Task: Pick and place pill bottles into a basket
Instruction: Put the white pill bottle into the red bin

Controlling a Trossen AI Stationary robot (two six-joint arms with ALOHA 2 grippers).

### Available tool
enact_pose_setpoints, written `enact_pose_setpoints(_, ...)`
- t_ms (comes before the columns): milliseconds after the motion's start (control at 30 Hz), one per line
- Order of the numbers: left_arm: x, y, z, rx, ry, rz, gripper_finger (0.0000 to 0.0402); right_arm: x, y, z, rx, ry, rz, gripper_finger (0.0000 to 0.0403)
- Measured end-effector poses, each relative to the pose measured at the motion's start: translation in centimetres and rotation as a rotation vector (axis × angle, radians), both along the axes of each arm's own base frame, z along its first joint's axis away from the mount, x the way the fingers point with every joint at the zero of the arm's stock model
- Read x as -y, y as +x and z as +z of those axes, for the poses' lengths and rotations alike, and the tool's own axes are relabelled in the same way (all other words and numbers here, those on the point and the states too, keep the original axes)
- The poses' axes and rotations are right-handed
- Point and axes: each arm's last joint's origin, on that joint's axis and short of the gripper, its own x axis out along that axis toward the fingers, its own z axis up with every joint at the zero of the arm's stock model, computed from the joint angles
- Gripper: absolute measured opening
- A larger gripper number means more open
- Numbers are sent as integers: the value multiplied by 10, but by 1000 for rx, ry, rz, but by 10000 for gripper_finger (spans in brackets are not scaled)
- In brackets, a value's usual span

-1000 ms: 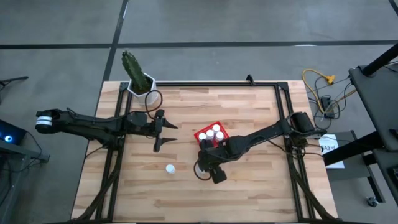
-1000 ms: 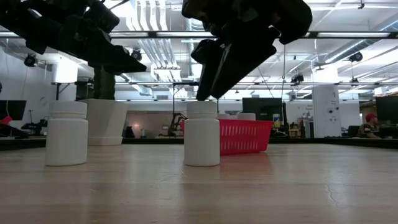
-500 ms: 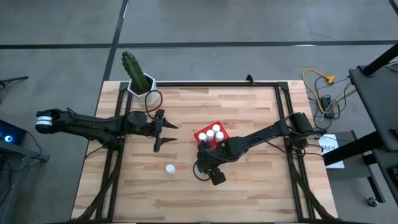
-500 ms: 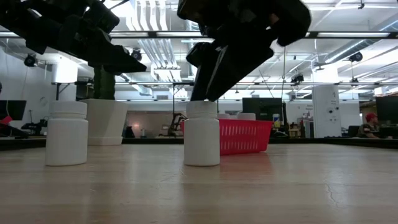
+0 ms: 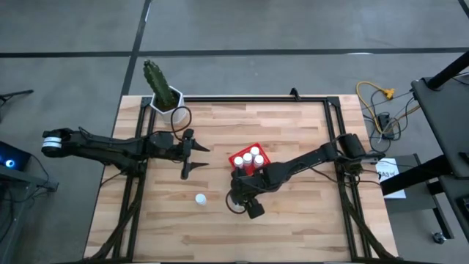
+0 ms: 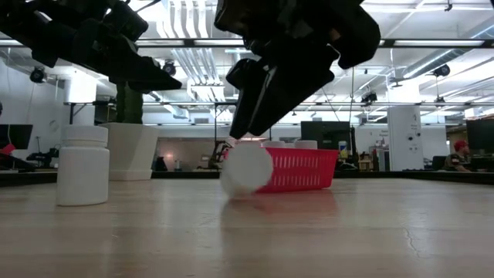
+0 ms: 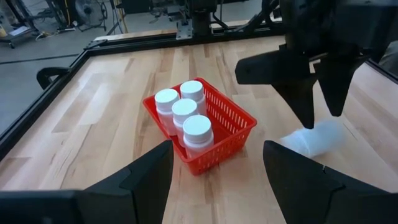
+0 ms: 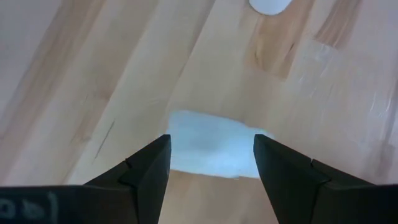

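1. The right gripper (image 6: pixel 239 127), two dark fingers on the dark right arm, points down at the light wooden slatted table (image 5: pixel 293 220), its fingers standing apart and holding nothing.
2. Directly below its fingertips, between the two fingers in the right wrist view, lies a small white cylindrical plastic pill bottle (image 6: pixel 245 168), tipped over on its side and blurred; whether the fingertips touch it I cannot tell.
3. Just behind this gripper, toward the table's far edge, sits the small bright red square plastic basket with mesh sides (image 7: pixel 231 118); four white-capped pill bottles (image 7: pixel 184 115) stand upright inside it, packed together.
4. On the gripper's side toward the left arm, well apart from it, another white pill bottle (image 5: pixel 200 199) stands upright on the wood.
5. The left gripper (image 5: pixel 187 155) hangs above the table with its fingers spread and empty; the red basket lies ahead of it, the standing bottle nearer the front edge.
6. Beyond the left gripper, at the table's far corner, a green cactus in a white hexagonal pot (image 5: pixel 163 94) stands.
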Motion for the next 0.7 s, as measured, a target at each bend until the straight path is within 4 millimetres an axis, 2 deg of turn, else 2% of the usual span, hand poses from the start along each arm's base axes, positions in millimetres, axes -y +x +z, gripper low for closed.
enact_pose_setpoints(700,0,-1,-2,-5,0,0,231,8,2,2,20,-22,12,219)
